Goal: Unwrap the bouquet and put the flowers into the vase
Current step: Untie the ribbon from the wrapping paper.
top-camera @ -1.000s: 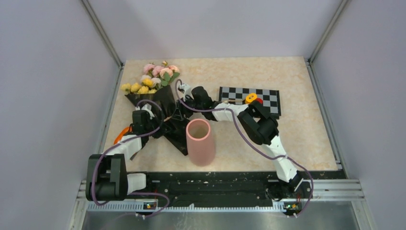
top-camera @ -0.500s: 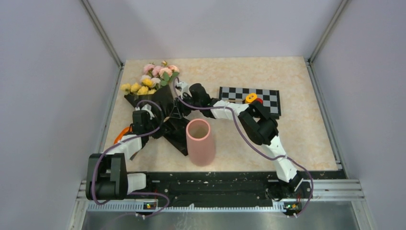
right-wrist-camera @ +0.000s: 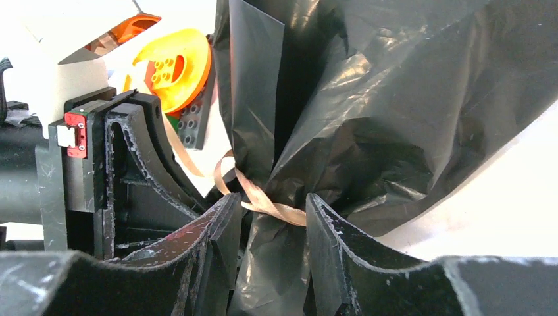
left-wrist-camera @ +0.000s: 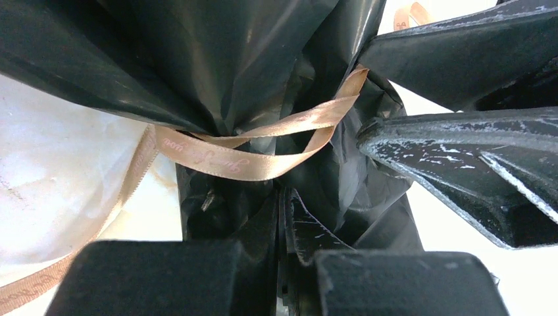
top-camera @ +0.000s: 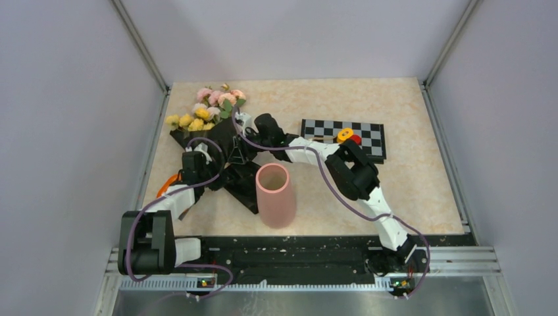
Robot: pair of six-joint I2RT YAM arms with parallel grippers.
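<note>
Closing in on the tie, the right claw (right-wrist-camera: 270, 217) has slid further left across the desk (top-camera: 408, 184) over the last second, and its jaws have drawn narrower. They now stand partly open astride the pinched neck of the bouquet (top-camera: 227, 141), with the tan ribbon (right-wrist-camera: 263, 205) running between them and nothing gripped yet. That bouquet lies on its side at the far left, its flowers (top-camera: 212, 105) pointing to the far corner, just behind the upright pink vase (top-camera: 275, 194). The left claw (left-wrist-camera: 283, 263) is pinched tight on the black wrapping (left-wrist-camera: 230, 66) below the knot, pinning the bundle. My guess is the ribbon gets caught and pulled next. The knot is not yet undone, so unwrapping has barely begun and the vase holds nothing.
</note>
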